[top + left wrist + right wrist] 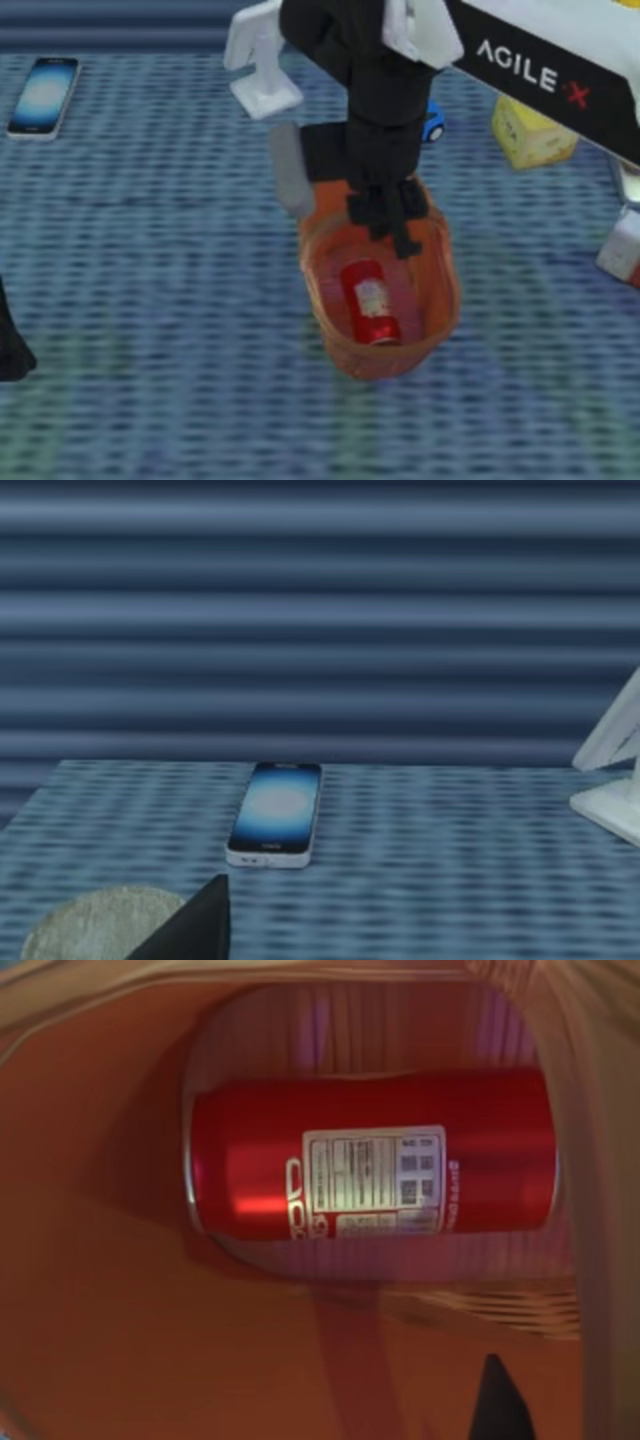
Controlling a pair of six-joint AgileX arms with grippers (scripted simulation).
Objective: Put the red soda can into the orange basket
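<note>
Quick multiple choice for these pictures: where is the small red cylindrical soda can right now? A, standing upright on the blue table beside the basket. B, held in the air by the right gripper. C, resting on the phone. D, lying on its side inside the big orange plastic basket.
D: the small red cylindrical soda can lies on its side on the floor of the large orange plastic basket, with the right gripper over the basket's far rim, not holding it.

Right arm reaching in from the top view's upper right, white link slanting down to a black wrist, right end effector (pixel 392 222) pointing downward near the middle of the counter. Fingers (pixel 407 235) dark, slightly parted, gripping nothing. Left arm parked at the far left edge, only a dark part of the left end effector (pixel 12 350) showing.
</note>
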